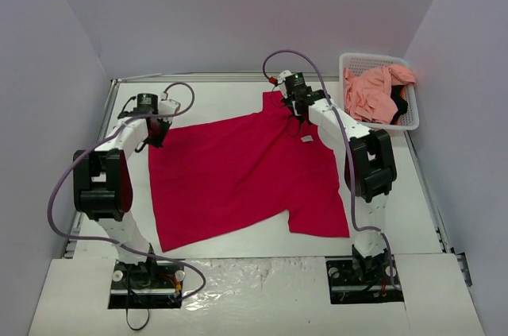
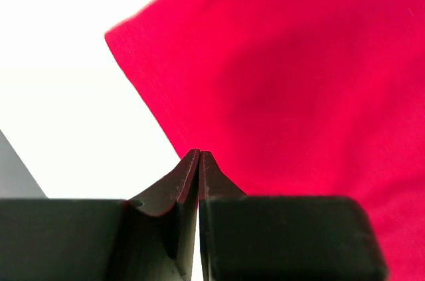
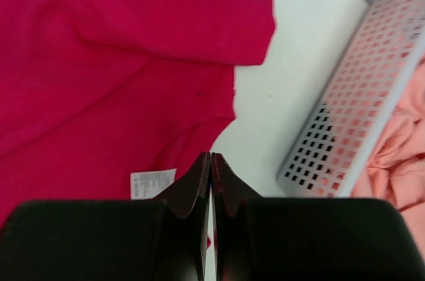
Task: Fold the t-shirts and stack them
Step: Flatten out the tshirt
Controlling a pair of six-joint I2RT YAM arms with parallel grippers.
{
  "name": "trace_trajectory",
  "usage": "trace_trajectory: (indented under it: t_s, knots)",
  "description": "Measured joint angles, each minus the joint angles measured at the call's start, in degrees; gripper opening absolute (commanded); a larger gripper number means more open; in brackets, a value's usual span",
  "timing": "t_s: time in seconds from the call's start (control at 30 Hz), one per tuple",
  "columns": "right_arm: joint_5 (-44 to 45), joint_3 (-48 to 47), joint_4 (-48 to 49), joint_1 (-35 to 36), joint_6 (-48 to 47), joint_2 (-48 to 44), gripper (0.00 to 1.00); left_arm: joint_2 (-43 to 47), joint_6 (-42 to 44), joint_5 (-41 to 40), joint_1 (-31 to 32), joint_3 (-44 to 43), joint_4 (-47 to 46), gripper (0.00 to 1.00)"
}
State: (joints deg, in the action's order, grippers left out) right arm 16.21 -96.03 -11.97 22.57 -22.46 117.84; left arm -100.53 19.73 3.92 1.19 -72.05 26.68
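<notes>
A crimson red t-shirt [image 1: 238,177] lies spread over the middle of the white table. My left gripper [image 1: 155,136] is at its far left corner. In the left wrist view the jaws [image 2: 199,153] are shut empty at the red cloth's [image 2: 299,62] edge. My right gripper [image 1: 298,111] is at the shirt's far edge by the white label [image 3: 153,183]. Its jaws [image 3: 210,155] are shut empty above the red cloth [image 3: 99,62], and a bit of red shows between them. A salmon pink t-shirt [image 1: 369,90] and a black garment [image 1: 399,106] lie crumpled in the basket.
The white lattice basket [image 1: 413,117] stands at the far right corner, close beside my right gripper; its wall [image 3: 352,115] fills the right of the right wrist view. Grey walls close in the table on three sides. Both arm bases sit at the near edge.
</notes>
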Motion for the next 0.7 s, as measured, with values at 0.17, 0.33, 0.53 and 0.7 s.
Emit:
trace_trajectory:
  t_s: [0.17,0.33,0.53,0.7]
  knots:
    - [-4.79,0.26,-4.52,0.04,1.29,0.17,0.0,-6.16,-1.16,1.92,-1.31,-4.61,0.15,0.02]
    - [-6.58,0.26,-6.08,0.02,1.49,2.08,0.0,-11.93,-1.95,3.72,-0.96,-6.95,1.16,0.02]
    - [-7.23,0.24,-6.82,0.02,1.49,6.62,0.0,-15.04,-3.43,3.72,-0.98,-11.47,2.16,0.02]
    - [-7.37,-0.13,-6.93,-0.04,1.4,9.6,0.0,-17.42,-5.44,3.69,-1.88,-15.45,4.28,0.02]
